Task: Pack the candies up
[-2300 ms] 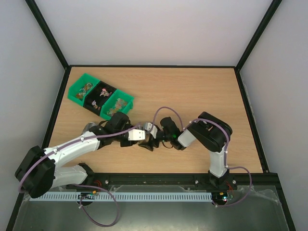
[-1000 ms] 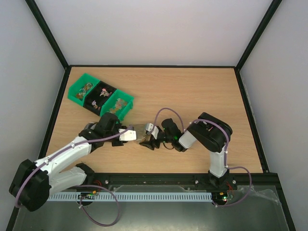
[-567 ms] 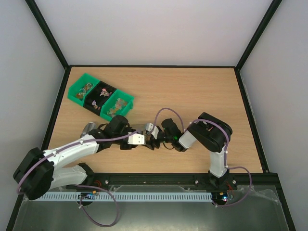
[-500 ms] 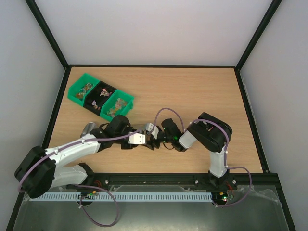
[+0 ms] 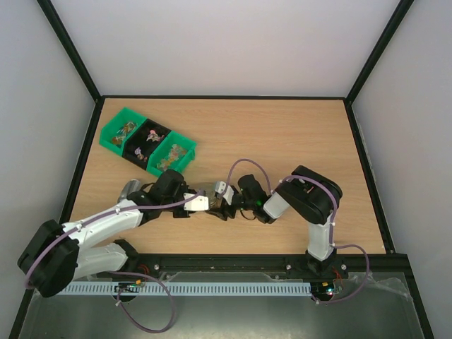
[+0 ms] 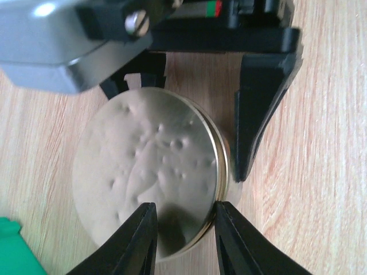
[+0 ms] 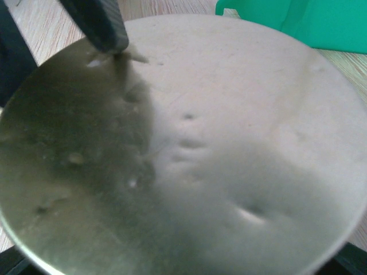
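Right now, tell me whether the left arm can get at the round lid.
Probably yes: the left gripper has its fingers over the near edge of the round lid, nothing between; whether it grips is unclear. The right gripper holds it from the far side only.

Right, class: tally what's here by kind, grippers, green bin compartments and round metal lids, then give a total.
grippers: 2, the left gripper and the right gripper
green bin compartments: 2
round metal lid: 1
total: 5
candies: too small to count
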You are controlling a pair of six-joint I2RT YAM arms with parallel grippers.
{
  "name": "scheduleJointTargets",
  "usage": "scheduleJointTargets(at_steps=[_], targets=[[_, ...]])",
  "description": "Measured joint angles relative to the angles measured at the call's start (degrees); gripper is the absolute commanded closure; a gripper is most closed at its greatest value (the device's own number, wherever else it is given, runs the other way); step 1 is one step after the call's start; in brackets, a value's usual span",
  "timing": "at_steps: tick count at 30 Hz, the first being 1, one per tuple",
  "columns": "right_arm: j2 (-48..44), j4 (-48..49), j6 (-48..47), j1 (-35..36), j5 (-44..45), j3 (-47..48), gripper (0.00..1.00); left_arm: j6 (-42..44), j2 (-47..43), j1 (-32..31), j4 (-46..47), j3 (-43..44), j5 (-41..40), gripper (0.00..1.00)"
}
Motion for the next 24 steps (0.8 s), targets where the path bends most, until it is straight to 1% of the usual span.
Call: scheduleJointTargets(at_steps=[7, 10, 12, 15, 18, 24], targets=[[-0.26, 0.26, 0.26, -0.04, 0.66, -0.42, 0.46, 1.66, -0.94, 5.03, -0.61, -0.63, -0.11, 0.7], [-0.44, 0.33, 0.22, 0.0, 0.44, -0.7, 0.47, 2.47, -1.2, 7.5, -1.99, -0.63, -1.07, 0.67], [-0.48, 0.33, 0.26, 0.0, 0.42, -0.72, 0.47, 3.02, -2.12, 7.87, -3.41, -0.59, -0.31, 0.65], [-0.48, 0.33, 0.46, 0.0, 0.39, -0.72, 0.47, 2.95, -3.96, 6.91, -5.73, -0.13, 2.62, 0.64], [-0.48, 0.33, 0.85, 0.0, 0.42, -0.72, 0.47, 1.27, -4.33, 3.72, -6.08, 1.31, 4.85, 0.63], [-0.48, 0.35, 1.27, 0.0, 0.46, -0.72, 0.47, -3.72, -0.44, -1.84, -2.64, 3.13, 6.45, 0.62]])
